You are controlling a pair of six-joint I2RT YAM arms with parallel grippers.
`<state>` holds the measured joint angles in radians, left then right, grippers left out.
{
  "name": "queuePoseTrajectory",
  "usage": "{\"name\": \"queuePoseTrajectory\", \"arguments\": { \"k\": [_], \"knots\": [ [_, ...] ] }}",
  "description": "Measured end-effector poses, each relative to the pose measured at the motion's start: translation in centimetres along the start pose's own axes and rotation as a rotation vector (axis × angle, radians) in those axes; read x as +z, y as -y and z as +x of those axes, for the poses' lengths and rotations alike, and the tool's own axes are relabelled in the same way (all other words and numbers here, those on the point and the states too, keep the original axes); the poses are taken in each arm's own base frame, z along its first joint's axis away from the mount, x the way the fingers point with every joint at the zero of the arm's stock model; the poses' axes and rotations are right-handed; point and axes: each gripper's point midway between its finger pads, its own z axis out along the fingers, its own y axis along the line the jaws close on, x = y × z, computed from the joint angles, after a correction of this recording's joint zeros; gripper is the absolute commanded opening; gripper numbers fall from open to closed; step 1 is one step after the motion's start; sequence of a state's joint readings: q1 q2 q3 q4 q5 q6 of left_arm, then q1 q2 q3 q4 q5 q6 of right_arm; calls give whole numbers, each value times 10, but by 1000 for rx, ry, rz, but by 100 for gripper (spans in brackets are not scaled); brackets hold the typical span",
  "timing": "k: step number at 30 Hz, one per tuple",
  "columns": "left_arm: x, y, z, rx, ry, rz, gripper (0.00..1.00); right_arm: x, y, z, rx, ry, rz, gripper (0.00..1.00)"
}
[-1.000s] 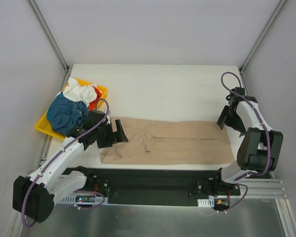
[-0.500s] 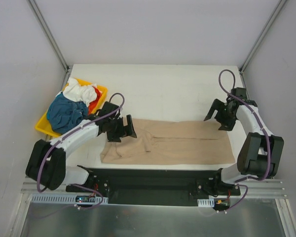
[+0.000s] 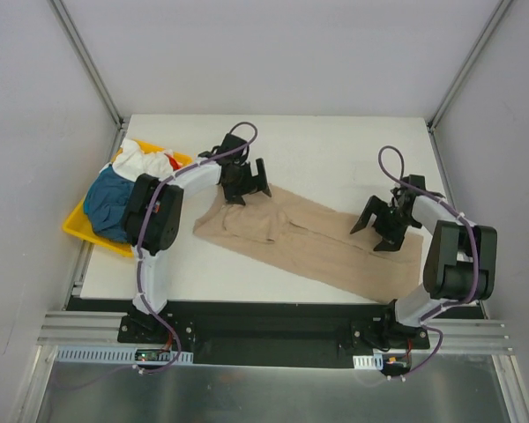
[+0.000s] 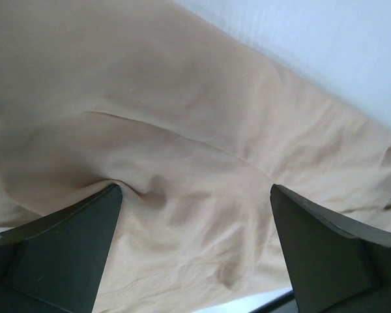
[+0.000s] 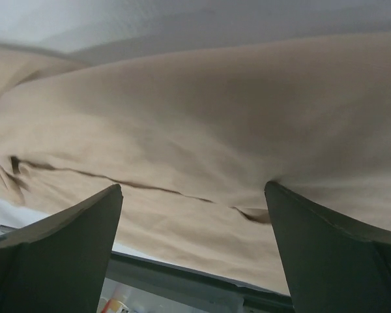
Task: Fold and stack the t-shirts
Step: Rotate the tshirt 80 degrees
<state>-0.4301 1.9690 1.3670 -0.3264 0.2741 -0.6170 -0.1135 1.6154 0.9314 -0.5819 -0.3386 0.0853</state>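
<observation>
The tan-beige t-shirt [image 3: 309, 242] lies folded into a long strip, slanting from the back left to the near right of the table. My left gripper [image 3: 247, 183] is open, jaws wide apart, fingertips down on the strip's far left end; the cloth [image 4: 195, 130] puckers at the left finger [image 4: 65, 248]. My right gripper [image 3: 381, 225] is open and presses on the strip's right part [image 5: 202, 117]; a fold line runs between its fingers. The teal-blue [image 3: 115, 203], white [image 3: 141, 163] and red-orange [image 3: 169, 169] t-shirts lie heaped at the left.
The heap sits in a yellow tray [image 3: 78, 227] at the table's left edge. The black rail [image 3: 273, 322] runs along the near edge. Grey walls close in the back and sides.
My left gripper moved from the shirt's near left end toward the back, and the shirt turned from level to slanted. My right gripper moved left onto the shirt.
</observation>
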Motion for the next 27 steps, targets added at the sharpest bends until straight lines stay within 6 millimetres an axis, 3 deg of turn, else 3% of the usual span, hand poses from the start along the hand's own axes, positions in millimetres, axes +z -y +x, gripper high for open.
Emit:
{"name": "queuePoseTrajectory", "arguments": {
  "k": [6,11,18,20,22,27],
  "knots": [
    [43,50,-83,31,80,78,99,-2,0,49,-25,-26,-55,97],
    [76,102,-146,36,159,221,99,5,-30,106,-180,-141,-124,97],
    [91,125,-174,-69,236,309,99,10,-77,189,-500,-347,-193,97],
    [97,130,-179,-98,252,338,99,5,-90,202,-589,-381,-202,97],
    [101,135,-185,-120,273,371,99,-3,-101,205,-647,-381,-217,97],
    [100,143,-193,-144,306,405,99,-26,-115,186,-724,-266,-197,97]
  ]
}}
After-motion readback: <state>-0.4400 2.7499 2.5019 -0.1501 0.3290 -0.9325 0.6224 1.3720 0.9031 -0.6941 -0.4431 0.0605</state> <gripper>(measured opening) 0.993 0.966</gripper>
